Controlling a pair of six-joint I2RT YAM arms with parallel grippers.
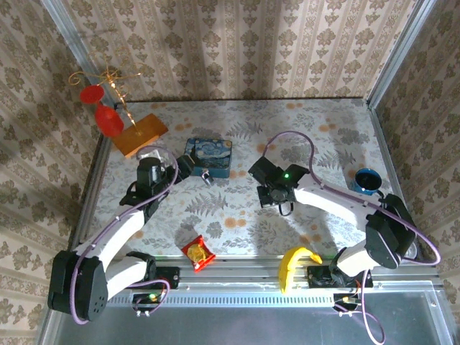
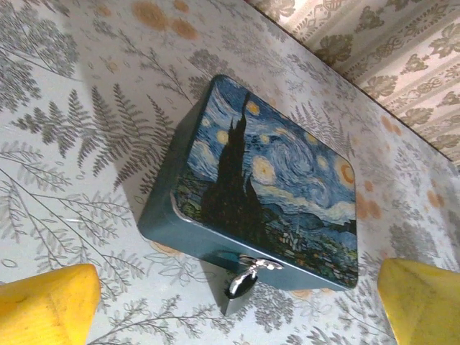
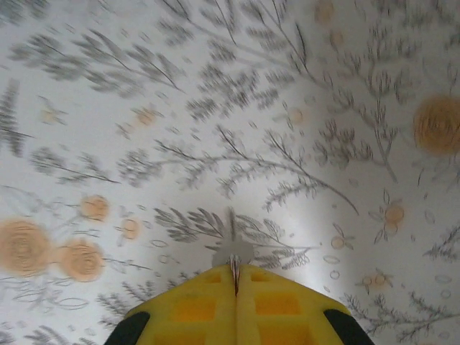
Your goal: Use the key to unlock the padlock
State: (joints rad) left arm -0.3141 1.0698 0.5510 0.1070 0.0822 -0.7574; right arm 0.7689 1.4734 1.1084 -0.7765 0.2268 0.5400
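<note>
Step in hand: key pickup, judged complete or very nearly so; the carry to the lock is not begun.

Right pincer (image 3: 235,274): closed right down, yellow pads pressed together. A thin silvery sliver stands edge-on in the seam between them. You may take it for the small silvery metal key (image 3: 234,263), but only that edge shows. This pincer hangs low over the fern-and-flower patterned tabletop (image 3: 215,108), well to the right of the blue rectangular starry-night tin (image 1: 209,156) and a little nearer the arm bases.

Task's thing: the tiny dark grey and silvery metal padlock (image 2: 243,280) hangs from the clasp at the middle of the tin's front wall, shackle up, dark body below. Its keyhole cannot be made out from the left wrist view.

Left pincer (image 1: 187,167): spread as wide as it goes, holding nothing. Its yellow fingers (image 2: 47,305) sit at either side of the wrist view, apart from the tin and from the padlock. It waits just beside the tin's left front corner, aimed at the front wall.

Next move, as judged: you need the padlock body steadied by the left pincer first, since it hangs loose. Then bring the key across to the tin's front wall and line its blade up with the keyhole. The pinch on the key is thin, so expect it to twist if it meets the lock off-axis.
</note>
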